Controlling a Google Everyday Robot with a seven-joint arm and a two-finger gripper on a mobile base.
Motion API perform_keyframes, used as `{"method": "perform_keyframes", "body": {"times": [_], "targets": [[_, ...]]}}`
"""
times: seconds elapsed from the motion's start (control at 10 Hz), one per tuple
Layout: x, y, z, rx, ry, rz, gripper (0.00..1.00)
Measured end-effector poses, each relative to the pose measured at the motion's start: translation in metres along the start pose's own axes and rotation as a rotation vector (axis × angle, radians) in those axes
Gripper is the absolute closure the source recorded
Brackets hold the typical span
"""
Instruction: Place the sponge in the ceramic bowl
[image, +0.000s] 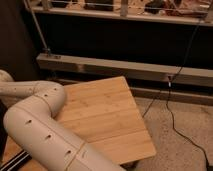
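The sponge and the ceramic bowl are both out of view. My white arm (37, 112) fills the lower left, bending from the left edge down past the bottom edge, in front of a bare wooden tabletop (107, 112). The gripper is out of view, somewhere beyond the frame.
The tabletop's far corner points toward a dark wall with a grey ledge (125, 67) along its foot. A black cable (172, 112) trails from the ledge across the speckled floor (185, 145) on the right. A shelf with railing posts runs along the top.
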Motion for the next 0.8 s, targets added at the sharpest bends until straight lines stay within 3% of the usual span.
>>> {"method": "perform_keyframes", "body": {"times": [0.3,0.4,0.8], "targets": [[0.0024,0.0036,0.006,-0.002,0.015,-0.001,0.35],[0.0027,0.0037,0.0078,-0.001,0.018,-0.002,0.4],[0.0011,-0.0017,0.0095,0.004,0.018,-0.007,0.82]]}}
